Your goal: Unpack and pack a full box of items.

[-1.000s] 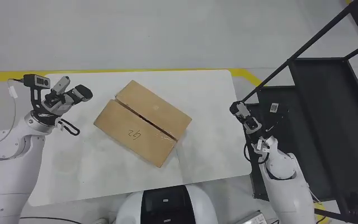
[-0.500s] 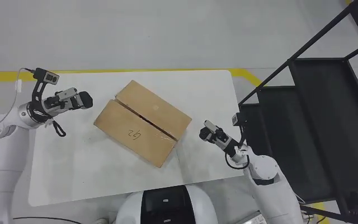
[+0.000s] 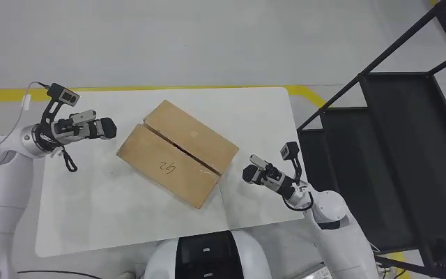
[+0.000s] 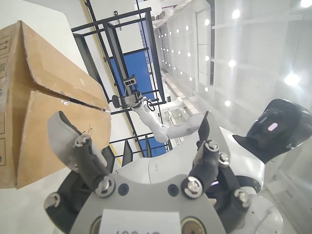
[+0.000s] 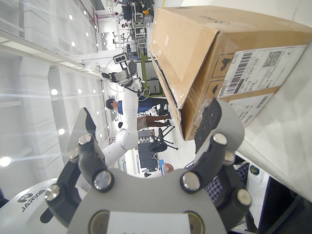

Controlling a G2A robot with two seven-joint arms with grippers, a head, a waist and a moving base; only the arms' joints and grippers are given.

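Both the left gripper and right gripper are hanging spread, empty. They are flanking the closed box on the table.

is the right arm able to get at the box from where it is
Probably yes: the right gripper is open and faces the box's end, with only bare table between them.

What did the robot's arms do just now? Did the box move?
The right gripper swung in from the table's edge, over the table, and came close to the box. The left gripper turned and shifted a little, so it now points at the box. Neither grabbed anything, and both are open. The box stayed put with its flaps shut.
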